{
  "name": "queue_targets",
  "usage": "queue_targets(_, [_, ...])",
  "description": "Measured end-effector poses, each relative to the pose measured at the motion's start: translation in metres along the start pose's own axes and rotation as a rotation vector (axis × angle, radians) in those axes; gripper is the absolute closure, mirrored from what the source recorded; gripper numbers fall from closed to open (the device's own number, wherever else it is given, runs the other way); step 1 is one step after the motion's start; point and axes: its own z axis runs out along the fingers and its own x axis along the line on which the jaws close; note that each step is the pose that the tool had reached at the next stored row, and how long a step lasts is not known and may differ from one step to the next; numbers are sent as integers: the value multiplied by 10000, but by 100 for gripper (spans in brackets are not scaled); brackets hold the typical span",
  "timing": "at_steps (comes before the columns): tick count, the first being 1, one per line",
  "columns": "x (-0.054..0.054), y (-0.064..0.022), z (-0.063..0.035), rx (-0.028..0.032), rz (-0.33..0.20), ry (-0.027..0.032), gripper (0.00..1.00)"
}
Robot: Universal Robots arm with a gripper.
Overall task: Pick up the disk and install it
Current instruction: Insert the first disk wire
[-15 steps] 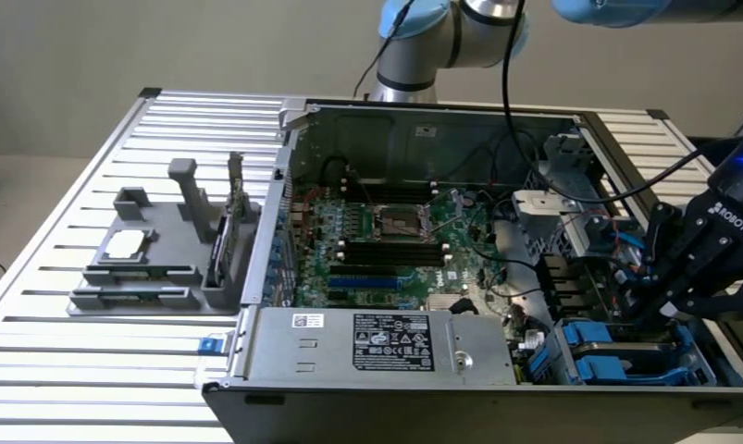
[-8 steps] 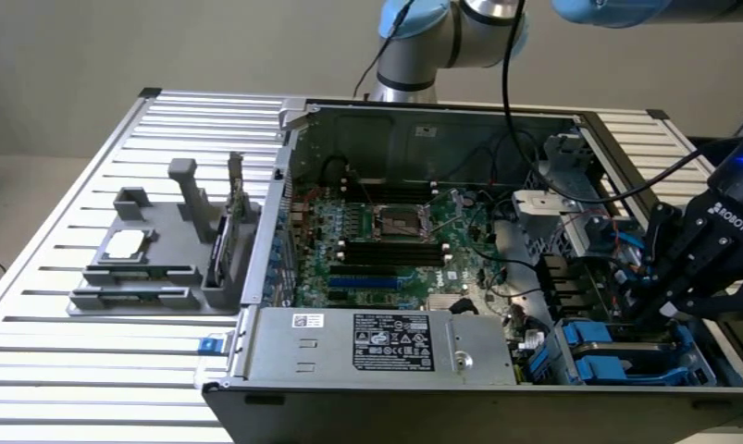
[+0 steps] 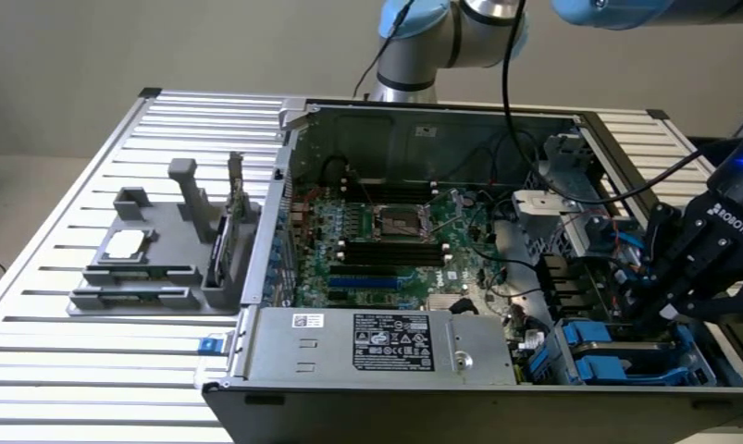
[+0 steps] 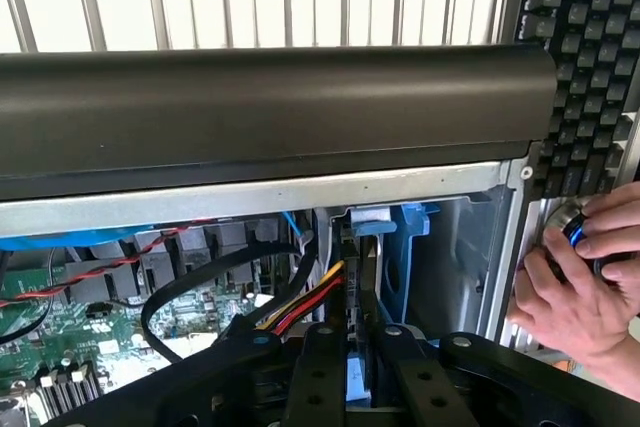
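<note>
Blue-framed silver-grey disk [image 4: 352, 347] pinched edge-on in black gripper [image 4: 352, 372], jaws nearly shut on it, low in drive bay w/ cables [image 4: 300, 309] close — could snag.

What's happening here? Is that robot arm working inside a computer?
Yes. A robot arm's gripper is down in the drive bay corner of an open computer case, at the exterior view's right. In the wrist view its fingers sit closed around the edge of a disk in a blue carrier, standing upright in the bay beside the motherboard. A person's hand rests on a knob just outside the case. A grey parts stand sits on the table.
</note>
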Motion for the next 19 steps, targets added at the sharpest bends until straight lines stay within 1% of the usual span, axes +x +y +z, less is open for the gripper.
queue_targets(1, [-1,-1,-2,5,1,-6,76])
queue_targets(2, [-4,-5,-13,10,4,-14,76])
queue_targets(3, [-7,-10,-27,16,4,-14,70])
queue_targets(7, [-24,-30,-95,49,-3,-18,70])
queue_targets(10, [-44,-55,-179,69,-7,-20,70])
queue_targets(14, [-81,-89,-301,74,-10,-20,70])
queue_targets(19, [-125,-112,-369,74,-9,-21,70])
